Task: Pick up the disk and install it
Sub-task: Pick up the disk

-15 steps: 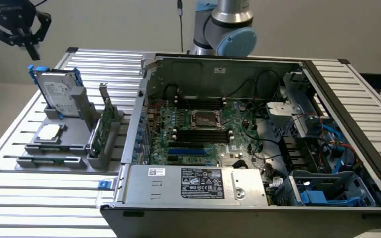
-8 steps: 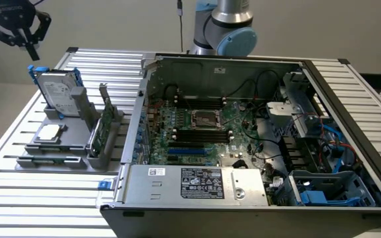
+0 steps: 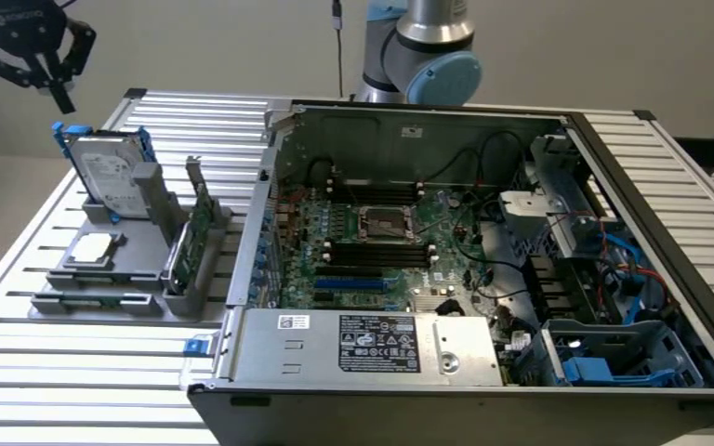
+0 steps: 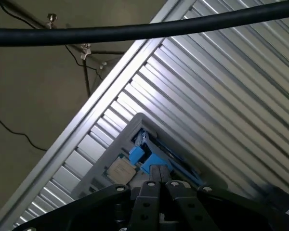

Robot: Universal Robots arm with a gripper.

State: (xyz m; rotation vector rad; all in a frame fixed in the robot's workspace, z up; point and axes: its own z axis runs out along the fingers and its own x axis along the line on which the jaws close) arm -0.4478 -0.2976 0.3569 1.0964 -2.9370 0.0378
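Black two-finger gripper (image 3: 59,93) has its jaws clenched together on nothing and hangs in the air above the grey plastic holder (image 3: 134,269). Flat silver-grey metal disk (image 3: 107,172) with white label and blue plastic bracket stands upright in the holder's far end, below the gripper and apart from it. Small square silver chip (image 3: 94,247) lies flat on the holder. Thin green circuit card (image 3: 191,232) stands on edge at the holder's side, nearest the open metal computer case (image 3: 407,130).

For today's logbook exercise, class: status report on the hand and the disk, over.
Hand shut, empty, above the disk. Disk upright in grey holder, untouched. Green card stands close beside it.
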